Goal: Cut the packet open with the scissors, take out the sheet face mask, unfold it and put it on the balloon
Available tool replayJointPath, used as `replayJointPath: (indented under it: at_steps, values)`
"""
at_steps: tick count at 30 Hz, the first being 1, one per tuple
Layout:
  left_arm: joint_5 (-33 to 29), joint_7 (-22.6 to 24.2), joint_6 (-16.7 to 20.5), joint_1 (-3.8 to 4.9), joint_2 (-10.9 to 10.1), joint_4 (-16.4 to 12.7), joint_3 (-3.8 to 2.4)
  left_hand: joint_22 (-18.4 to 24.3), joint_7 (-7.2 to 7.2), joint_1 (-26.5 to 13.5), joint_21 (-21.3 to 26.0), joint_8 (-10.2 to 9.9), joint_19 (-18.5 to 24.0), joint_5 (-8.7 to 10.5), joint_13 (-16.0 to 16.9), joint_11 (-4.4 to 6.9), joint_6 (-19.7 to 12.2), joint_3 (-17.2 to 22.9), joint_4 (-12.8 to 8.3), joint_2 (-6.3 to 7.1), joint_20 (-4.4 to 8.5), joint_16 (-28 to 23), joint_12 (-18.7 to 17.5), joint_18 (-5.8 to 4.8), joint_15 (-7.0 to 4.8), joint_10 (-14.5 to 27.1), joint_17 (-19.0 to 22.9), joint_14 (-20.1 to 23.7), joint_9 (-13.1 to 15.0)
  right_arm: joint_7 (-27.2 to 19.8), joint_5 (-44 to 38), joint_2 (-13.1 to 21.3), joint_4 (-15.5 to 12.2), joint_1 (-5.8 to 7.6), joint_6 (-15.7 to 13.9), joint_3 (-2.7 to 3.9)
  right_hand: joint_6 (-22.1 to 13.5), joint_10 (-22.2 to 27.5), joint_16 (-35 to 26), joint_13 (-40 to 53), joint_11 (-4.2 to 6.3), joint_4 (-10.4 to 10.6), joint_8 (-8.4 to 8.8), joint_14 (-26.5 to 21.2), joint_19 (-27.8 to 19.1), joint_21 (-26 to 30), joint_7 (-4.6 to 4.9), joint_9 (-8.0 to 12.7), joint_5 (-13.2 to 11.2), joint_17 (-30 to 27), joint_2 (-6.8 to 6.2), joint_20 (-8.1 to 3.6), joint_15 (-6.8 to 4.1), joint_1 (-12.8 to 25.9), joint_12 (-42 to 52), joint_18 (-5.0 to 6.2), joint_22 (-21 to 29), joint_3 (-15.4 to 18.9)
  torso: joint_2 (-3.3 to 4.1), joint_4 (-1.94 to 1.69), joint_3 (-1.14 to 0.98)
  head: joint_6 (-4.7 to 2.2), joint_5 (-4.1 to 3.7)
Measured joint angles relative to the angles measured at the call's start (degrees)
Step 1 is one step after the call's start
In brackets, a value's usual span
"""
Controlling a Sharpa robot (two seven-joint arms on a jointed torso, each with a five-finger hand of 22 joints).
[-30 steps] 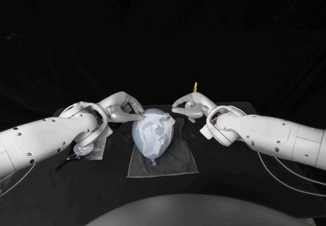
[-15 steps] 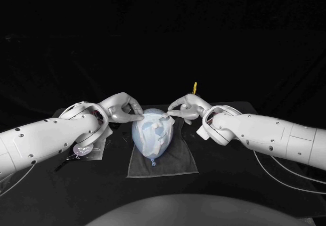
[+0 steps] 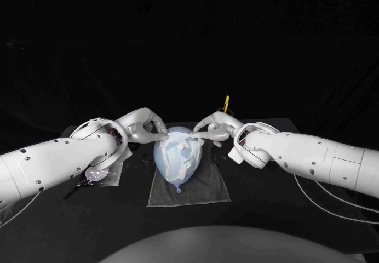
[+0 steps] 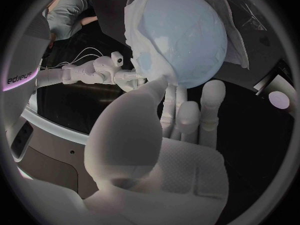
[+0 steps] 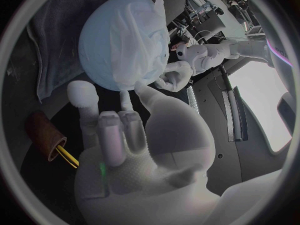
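The balloon (image 3: 180, 159) lies lengthwise on a grey cloth (image 3: 197, 192) spread on the black table (image 3: 268, 213), with its knot at the near end. The mask (image 3: 178, 143) is draped over most of the balloon's top, from the far end nearly to the knot, in white folds and wrinkles, touching its skin.

The left hand (image 3: 144, 127) is at the balloon's far end on the left side. Its thumb (image 4: 156, 87) rests against the rim of the balloon where the mask's edge runs, and its index finger comes down to the balloon beside it. The right hand (image 3: 214, 126) mirrors it on the balloon's far right side, its thumb (image 5: 147, 97) touching the balloon's edge just beside a slim fingertip. Both hands have thumb and fingers drawn close together at the mask's border, but I cannot tell whether either really pinches the sheet or only presses on it.

A yellow stick (image 3: 227, 102) stands upright beyond the balloon, just behind the right hand; the right wrist view shows it coming out of a brown tube (image 5: 42, 134). To the balloon's left, under the left forearm, lies a crumpled clear packet (image 3: 98, 176).
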State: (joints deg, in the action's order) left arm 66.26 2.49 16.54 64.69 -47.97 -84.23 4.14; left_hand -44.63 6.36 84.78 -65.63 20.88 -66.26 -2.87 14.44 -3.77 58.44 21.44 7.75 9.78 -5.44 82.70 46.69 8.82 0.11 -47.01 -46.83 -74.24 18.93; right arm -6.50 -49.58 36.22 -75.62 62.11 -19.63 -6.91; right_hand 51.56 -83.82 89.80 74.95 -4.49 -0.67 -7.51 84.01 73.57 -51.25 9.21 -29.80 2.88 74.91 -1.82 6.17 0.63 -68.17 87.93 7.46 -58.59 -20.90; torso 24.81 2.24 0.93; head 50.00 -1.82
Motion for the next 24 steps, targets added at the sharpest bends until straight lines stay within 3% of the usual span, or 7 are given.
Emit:
replayJointPath:
  at_steps: [8, 11, 15, 17, 21, 24]
  values:
    - [0.5, 0.0, 0.0, 0.0, 0.1, 0.0, 0.0, -2.5, -0.09, 1.5, -1.7, 0.7, -1.3, 0.03, 0.1, 0.87, 2.0, 2.6, -0.6, -1.47, 0.64, 0.4, 0.3, -0.01, -0.92, -2.0, -2.3, -1.3, 0.0, 0.3, -0.8, -0.3, 0.5, 0.05, 1.4, 0.0, 0.1, 0.0, 0.0, 0.0, 0.01, -0.1, 0.0, 0.0, 0.0, 0.0, -0.07, 0.1, 0.0, 0.0, -0.37, 0.0, 0.0, -0.5, -0.1, -0.03, 0.0, 0.1, 0.0, 0.02, -0.02, 0.0, -0.08]
    - [0.6, 0.1, 0.0, 0.0, 0.1, 0.0, 0.0, -3.5, 0.17, 1.9, -2.4, 0.9, -2.0, 0.16, 0.0, 1.17, 2.3, 4.2, -1.3, -1.94, 0.94, 0.8, 0.3, -0.03, -1.36, -3.2, -3.2, -1.8, 0.0, 0.3, -1.2, -0.3, 0.4, 0.06, 1.6, 0.01, 2.0, 0.0, 0.0, 0.0, 0.08, -0.8, -0.29, 0.0, 0.0, 0.0, -0.42, 0.1, 0.0, 0.0, 0.67, 0.0, 0.0, -2.0, -0.1, -0.04, -0.1, -0.6, 0.0, 0.03, -0.03, 0.0, -0.08]
    - [0.7, 0.2, 0.1, 0.0, 0.1, 0.0, 0.0, -4.6, 0.17, 2.0, -3.2, 1.2, -2.3, 0.25, -0.5, 1.58, 2.3, 6.6, -2.1, -1.99, 1.25, 0.8, 0.1, -0.03, -1.64, -4.4, -3.9, -2.0, 0.0, 0.2, -1.6, -0.2, 0.2, 0.07, 1.5, 0.01, 6.5, -0.1, -0.1, 0.0, 1.81, -2.3, -3.06, -0.1, -0.1, -0.3, -2.31, -1.0, 0.0, 0.0, 2.31, -0.7, -1.43, -4.4, 0.5, -0.12, -0.7, -2.1, 0.0, 0.05, -0.03, 0.0, -0.15]
    - [0.7, 0.2, 0.2, 0.0, 0.1, 0.0, 0.0, -4.7, 0.09, 2.1, -3.3, 1.4, -2.4, 0.26, -0.7, 1.68, 2.3, 7.9, -2.3, -1.88, 1.43, 0.8, -0.1, -0.03, -1.64, -4.7, -4.0, -2.4, 0.0, 0.0, -1.8, -0.1, 0.1, 0.07, 1.2, 0.01, 8.2, -0.2, -0.1, 0.0, 2.82, -3.4, -4.44, -0.1, 0.2, -0.8, -3.32, -1.5, 0.0, 0.0, 2.51, -1.47, -2.4, -5.5, 0.6, -0.37, -1.1, -2.7, 0.0, 0.07, -0.03, 0.0, -0.19]
    - [0.7, 0.4, 0.5, 0.0, 0.2, -0.1, 0.0, -5.2, -0.03, 1.4, -3.7, 1.7, -2.4, 0.27, -0.8, 1.75, 2.4, 9.9, -2.8, -0.96, 1.43, 0.8, -0.1, -0.06, -1.84, -5.1, -4.3, -2.6, 0.0, -0.5, -2.0, -0.1, -0.1, 0.07, 0.1, 0.01, 9.1, -0.2, -0.1, 0.0, 3.47, -4.5, -6.38, 0.0, 0.5, -1.2, -4.11, -2.8, -0.1, 0.0, 2.8, -2.17, -3.11, -5.8, 1.0, -0.41, -1.6, -3.8, 0.0, 0.07, -0.03, 0.0, -0.22]
    - [0.7, 0.7, 1.0, 0.0, 0.1, -0.2, 0.0, -5.4, -0.04, 1.0, -3.7, 2.0, -2.4, 0.27, -0.8, 1.82, 2.4, 10.8, -3.1, -0.53, 1.44, 0.8, -0.2, -0.91, -1.84, -5.1, -4.4, -2.6, 0.0, -1.2, -2.2, -0.1, -0.3, 0.06, -1.5, -0.02, 9.2, 0.0, 0.0, 0.0, 3.69, -4.8, -7.61, -0.1, 0.7, -1.5, -4.21, -3.1, -0.3, 0.0, 2.8, -2.79, -3.23, -5.8, 1.5, -0.43, -1.8, -5.0, 0.0, 0.05, -0.03, 0.0, -0.23]
